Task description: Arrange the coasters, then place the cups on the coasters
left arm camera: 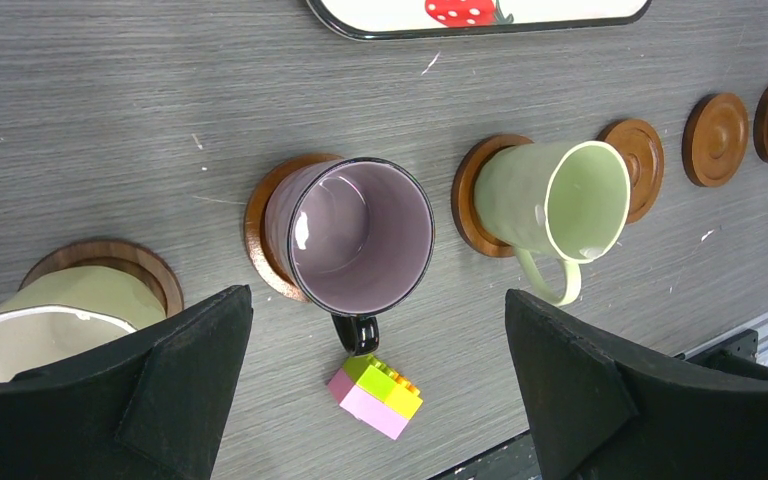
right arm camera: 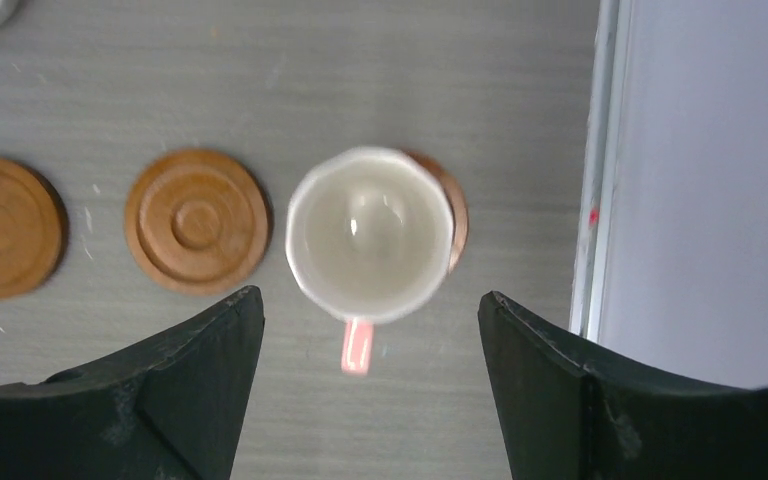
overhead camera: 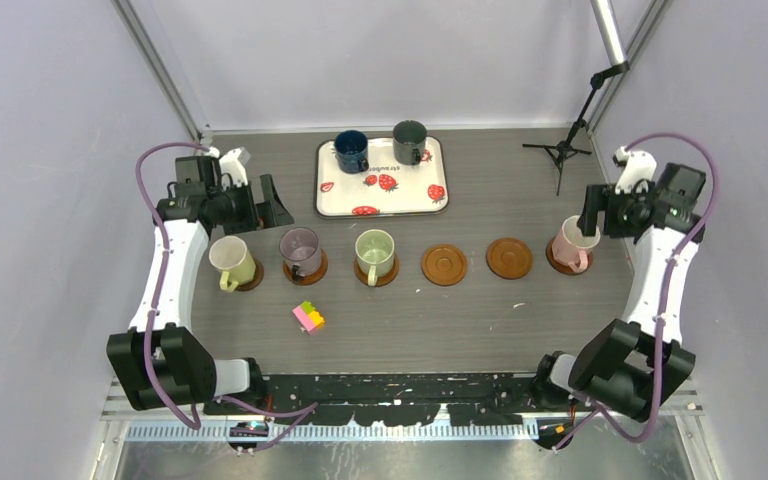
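Six brown coasters lie in a row. The cream-yellow cup [overhead camera: 230,262], the purple-grey cup [overhead camera: 300,250], the pale green cup [overhead camera: 375,255] and the pink cup [overhead camera: 570,243] each stand on one. Two coasters [overhead camera: 444,265] [overhead camera: 509,257] are bare. The dark blue cup [overhead camera: 351,151] and the dark grey-green cup [overhead camera: 409,142] stand on the tray. My right gripper [right arm camera: 370,295] hangs open over the pink cup [right arm camera: 370,235], fingers apart from it. That cup sits left of centre on its coaster [right arm camera: 454,205]. My left gripper [left arm camera: 375,300] is open and empty above the purple-grey cup [left arm camera: 360,235].
The strawberry-print tray [overhead camera: 430,195] lies at the back centre. A small pink-yellow-green block toy [overhead camera: 309,317] lies in front of the purple-grey cup. A black stand [overhead camera: 560,150] rises at the back right. Close to the pink cup on its right is the side wall [right arm camera: 700,180].
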### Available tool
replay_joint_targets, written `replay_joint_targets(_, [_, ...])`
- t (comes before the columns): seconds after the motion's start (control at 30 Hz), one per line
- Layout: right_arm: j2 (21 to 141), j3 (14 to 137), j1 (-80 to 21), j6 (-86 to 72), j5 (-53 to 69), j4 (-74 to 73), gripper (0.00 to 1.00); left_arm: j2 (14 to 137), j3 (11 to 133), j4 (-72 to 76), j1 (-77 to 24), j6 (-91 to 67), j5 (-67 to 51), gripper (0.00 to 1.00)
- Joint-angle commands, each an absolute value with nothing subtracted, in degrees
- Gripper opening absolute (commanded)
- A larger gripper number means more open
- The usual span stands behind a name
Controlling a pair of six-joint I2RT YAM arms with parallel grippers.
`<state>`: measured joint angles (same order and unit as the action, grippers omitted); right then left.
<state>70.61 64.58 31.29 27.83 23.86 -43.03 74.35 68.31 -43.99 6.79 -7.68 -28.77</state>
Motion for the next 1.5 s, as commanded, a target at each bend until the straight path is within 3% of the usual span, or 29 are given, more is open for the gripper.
replay_joint_targets(0.0, [73.8,74.7,25.1,20.6,22.5,-42.0,0.83,74.3,69.7,-43.2,7.1,-7.3,-30.4,1.00])
replay_joint_targets(0.27, [86.0,88.1,1.8,7.1,7.0,-33.6,0.77,75.1,69.2,-43.4,7.2,-7.4,-29.6,1.00])
replay_joint_targets(0.57, [110.6,104.7,-12.0,-5.8,-3.7,-28.3,0.74,74.5,68.4,-43.8,7.2,-6.8,-27.0,1.00])
replay_joint_targets(0.97, [136.1,128.3,-19.8,-11.4,-5.4,-29.8,0.74,75.2,67.9,-43.6,7.2,-6.2,-25.0,1.00])
replay_joint_targets(1.23, [141.7,133.6,-21.3,-11.7,-5.0,-28.8,0.73,76.3,68.0,-43.4,7.2,-6.0,-24.5,1.00])
replay_joint_targets(1.47, [145.5,136.8,-21.5,-12.5,-7.3,-28.6,0.60,77.1,68.1,-43.1,7.3,-6.0,-24.3,1.00])
